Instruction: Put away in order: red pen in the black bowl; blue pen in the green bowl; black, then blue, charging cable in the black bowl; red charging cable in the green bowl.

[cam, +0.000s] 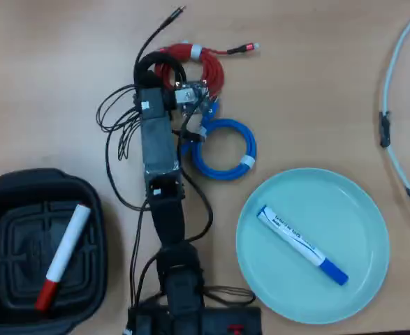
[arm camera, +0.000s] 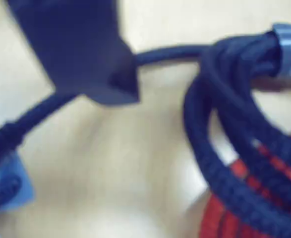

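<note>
Here the gripper, its grasp impossible to tell, hangs directly over the coiled black braided charging cable, which overlaps the coiled red cable.

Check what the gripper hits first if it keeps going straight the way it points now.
Probably the coiled black charging cable: the wrist view shows it close ahead of the gripper, lying over the coiled red charging cable. Depth is unclear, so contact may already exist.
</note>
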You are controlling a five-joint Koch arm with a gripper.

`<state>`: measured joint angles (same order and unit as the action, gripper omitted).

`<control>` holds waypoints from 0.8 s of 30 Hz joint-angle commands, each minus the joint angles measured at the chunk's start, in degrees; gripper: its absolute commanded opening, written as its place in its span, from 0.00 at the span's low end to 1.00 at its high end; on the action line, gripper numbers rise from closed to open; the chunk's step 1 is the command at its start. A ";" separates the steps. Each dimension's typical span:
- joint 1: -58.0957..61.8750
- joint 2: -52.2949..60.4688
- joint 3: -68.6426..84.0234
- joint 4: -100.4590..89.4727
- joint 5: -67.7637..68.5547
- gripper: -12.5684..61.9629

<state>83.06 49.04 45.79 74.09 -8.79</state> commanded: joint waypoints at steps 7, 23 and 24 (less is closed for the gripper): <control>0.88 -1.41 -5.10 -1.76 0.09 0.92; 0.70 -1.67 -5.36 -1.76 -0.18 0.79; 0.70 -1.67 -5.27 -1.76 -0.18 0.74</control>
<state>83.41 46.93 45.62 73.39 -8.96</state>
